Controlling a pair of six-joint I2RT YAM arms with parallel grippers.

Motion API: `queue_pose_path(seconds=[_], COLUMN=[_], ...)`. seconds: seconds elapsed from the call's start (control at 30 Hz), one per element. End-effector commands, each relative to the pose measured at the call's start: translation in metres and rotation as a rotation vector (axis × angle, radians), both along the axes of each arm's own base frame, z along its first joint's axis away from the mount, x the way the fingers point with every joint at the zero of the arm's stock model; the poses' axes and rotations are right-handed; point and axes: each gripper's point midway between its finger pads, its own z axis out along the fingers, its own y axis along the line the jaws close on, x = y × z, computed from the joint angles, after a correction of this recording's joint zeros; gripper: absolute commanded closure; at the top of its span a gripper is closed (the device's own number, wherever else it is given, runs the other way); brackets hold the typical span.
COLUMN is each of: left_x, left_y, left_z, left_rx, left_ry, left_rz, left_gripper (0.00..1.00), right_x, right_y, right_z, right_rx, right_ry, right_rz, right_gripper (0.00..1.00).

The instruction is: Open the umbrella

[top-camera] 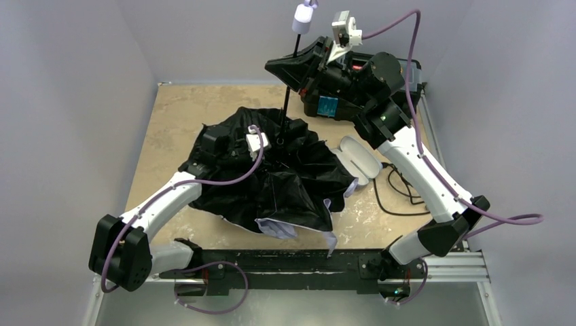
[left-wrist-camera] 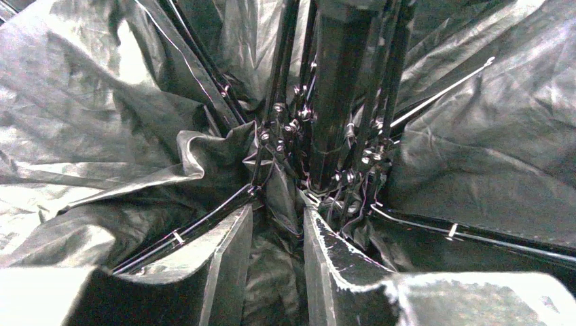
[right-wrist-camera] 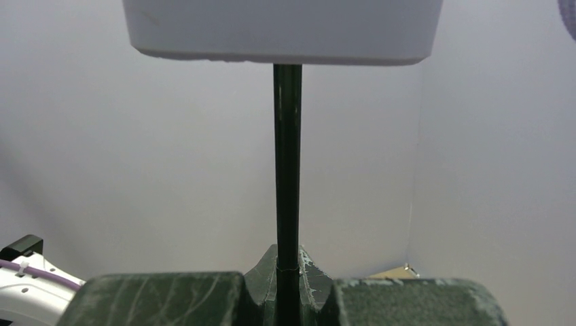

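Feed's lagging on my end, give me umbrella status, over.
Right gripper shut on umbrella shaft, upright. Left gripper down in slack canopy by rib hub, grip unclear. Case beside canopy, not blocking.

The umbrella [top-camera: 272,183] is located at the centre of the desk [top-camera: 170,115], with its canopy [top-camera: 299,197] collapsed onto the surface and its shaft [top-camera: 291,81] raised above it, leaning toward the rear. The knob [top-camera: 303,17] is carried at the top end of the shaft. Below the knob, and apart from it, the shaft is enclosed between the fingers of the right hand [right-wrist-camera: 287,272], above the rear right of the desk. The left hand [left-wrist-camera: 278,227] is set into the canopy from the near left, just before the base of the shaft, where the ribs [left-wrist-camera: 183,234] converge. A fold of fabric is seen between its fingers. A case [top-camera: 360,161] is placed just beside the right edge of the canopy. A cable [top-camera: 401,197] is laid to the right of the case.
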Motion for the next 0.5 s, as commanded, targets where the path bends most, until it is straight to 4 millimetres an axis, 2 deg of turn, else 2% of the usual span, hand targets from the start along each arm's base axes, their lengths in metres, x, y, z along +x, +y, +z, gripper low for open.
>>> queue_pose_path(seconds=[0.0,0.1,0.2,0.4,0.47], left_x=[-0.007,-0.009,-0.011,-0.006,-0.003], left_y=[0.008,0.007,0.002,-0.004,-0.002], left_z=[-0.027,-0.021,-0.005,0.066,0.086], left_rx=[0.061,0.052,0.028,-0.067,-0.088], left_ry=[0.062,0.054,0.029,-0.091,-0.128], left_rz=[-0.005,-0.021,-0.050,-0.048,-0.017], left_gripper=[0.66,0.64,0.56,0.31,0.27], right_x=[-0.036,-0.032,-0.023,-0.001,0.003], right_y=[-0.037,-0.035,-0.029,-0.011,-0.007], right_z=[0.093,0.089,0.072,0.012,0.001], right_rx=[0.208,0.197,0.166,0.065,0.047], right_ry=[-0.199,-0.190,-0.160,-0.070,-0.052], right_rz=[-0.044,-0.052,-0.059,-0.056,-0.051], right_gripper=[1.00,1.00,1.00,1.00,1.00])
